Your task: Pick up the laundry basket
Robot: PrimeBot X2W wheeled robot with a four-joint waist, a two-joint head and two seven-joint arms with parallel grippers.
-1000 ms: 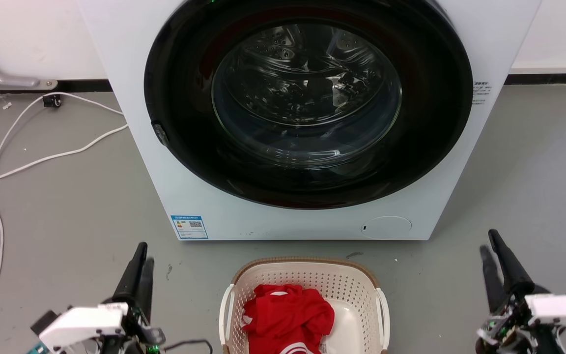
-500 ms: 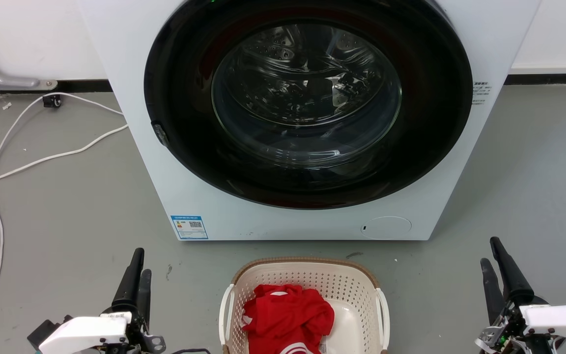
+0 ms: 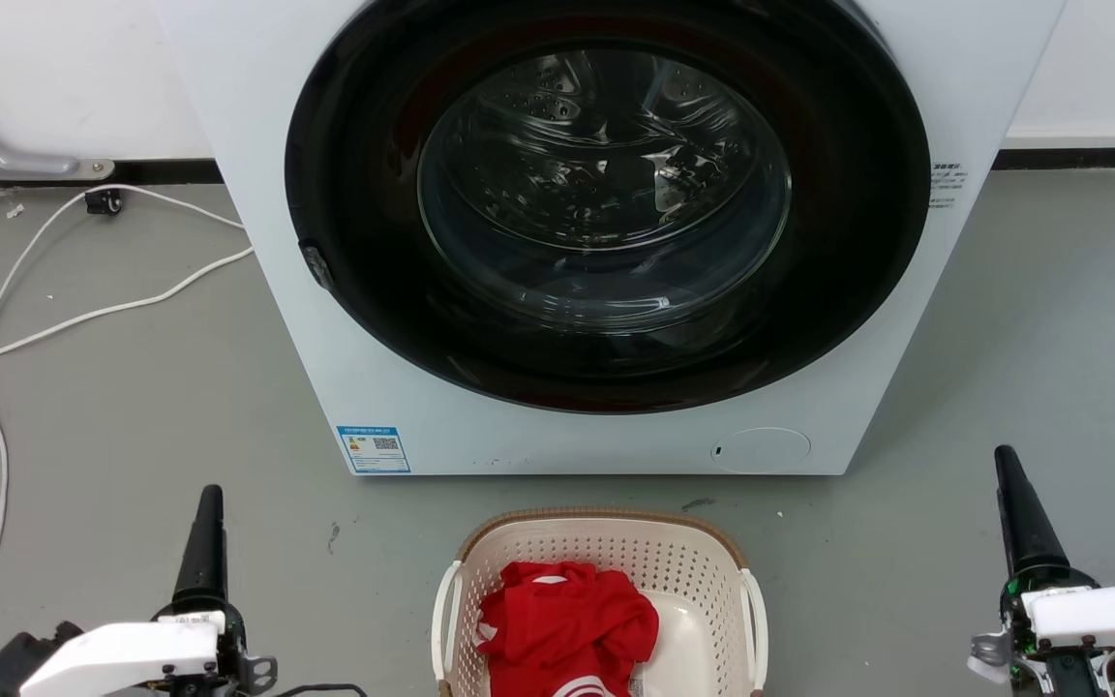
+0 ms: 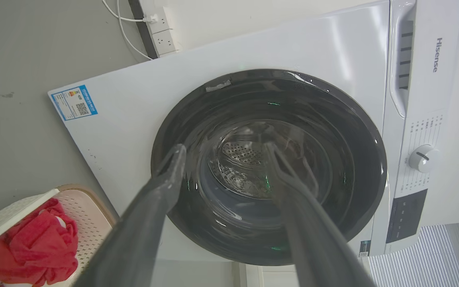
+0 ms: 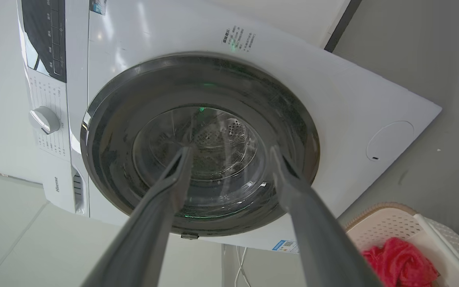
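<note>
Cream-white perforated plastic laundry basket point(image 3: 616, 557) with brown rim sits on grey floor point(image 3: 132, 407), untouched. The left gripper point(image 3: 210, 499) and right gripper point(image 3: 1007, 463) are both spread and empty, flanking it well apart. Whole pickup remains.

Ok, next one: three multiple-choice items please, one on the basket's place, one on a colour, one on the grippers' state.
1. Relative to the washing machine, the laundry basket stands: A) on top of it; B) on the floor in front of it; C) inside its drum.
2. The cloth in the basket is: A) red; B) blue; C) green.
3. The left gripper and right gripper are: A) both shut on handles; B) one open, one shut; C) both open, empty.
Answers: B, the head view shows it on the floor before the machine; A, the cloth is plainly red; C, each wrist view shows jaws apart, gripping nothing.
</note>
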